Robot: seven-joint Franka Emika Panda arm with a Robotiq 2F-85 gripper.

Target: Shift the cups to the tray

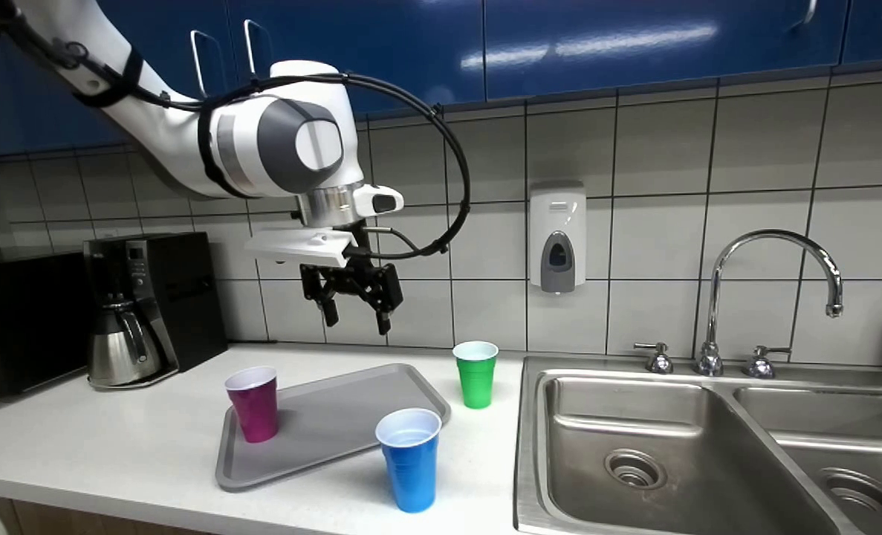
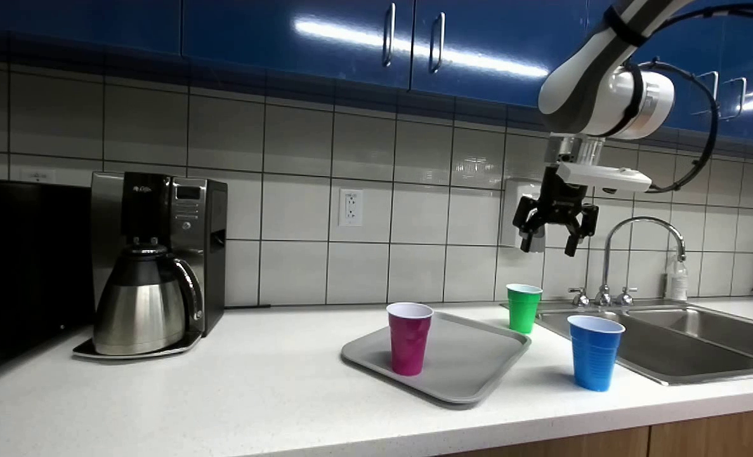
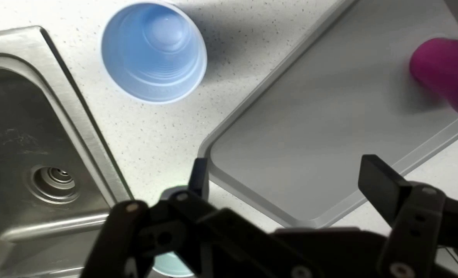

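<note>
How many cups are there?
3. The purple cup is on the tray; the green cup and blue cup are on the counter between tray and sink, green nearer the wall. Closed cupboards might hide more.

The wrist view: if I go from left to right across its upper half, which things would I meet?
Steel sink, blue cup, grey tray, then the magenta cup, which stands on the tray and is cut off by the picture's right edge.

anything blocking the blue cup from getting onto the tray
Nothing visible blocks it: in the wrist view only counter lies between the blue cup and the tray. The magenta cup stands farther across the tray.
</note>
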